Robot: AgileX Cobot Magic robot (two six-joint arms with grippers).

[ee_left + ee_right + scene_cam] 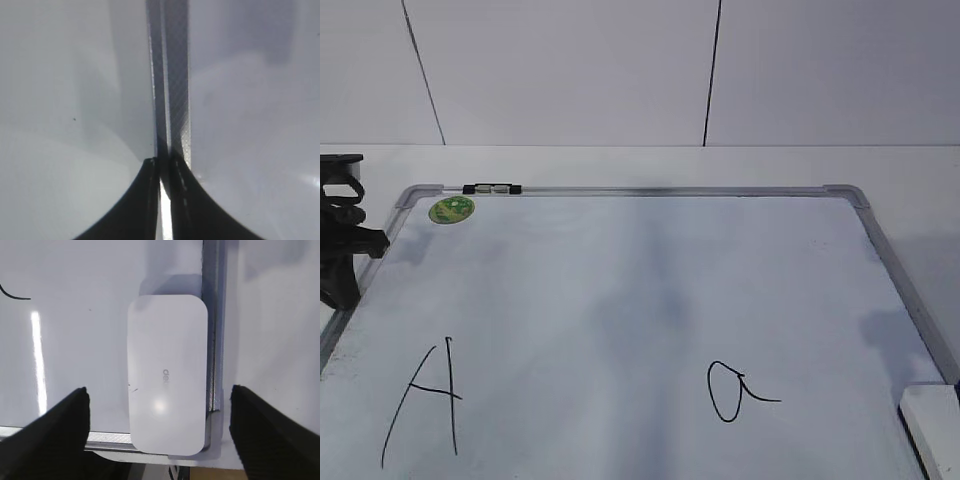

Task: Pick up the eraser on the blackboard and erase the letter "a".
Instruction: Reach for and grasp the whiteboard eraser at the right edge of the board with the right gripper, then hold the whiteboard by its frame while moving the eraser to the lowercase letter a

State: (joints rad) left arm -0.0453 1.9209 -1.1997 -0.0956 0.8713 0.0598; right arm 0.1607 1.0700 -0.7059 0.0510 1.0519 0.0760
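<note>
My right claw (159, 405) hangs with fingers wide apart straddling the eraser (167, 375), straight below me. It lies in the near right corner of the board (620, 300), long axis along the right frame. The "a" (735, 390) sits left of it. My left claw (162, 170) is pressed together, far off.

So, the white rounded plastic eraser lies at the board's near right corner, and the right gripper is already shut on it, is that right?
Not quite: the right gripper is open, its fingers wide apart either side of the white rounded plastic eraser, as the right wrist view shows. It does lie at the near right corner of the silver-framed white board.
</note>
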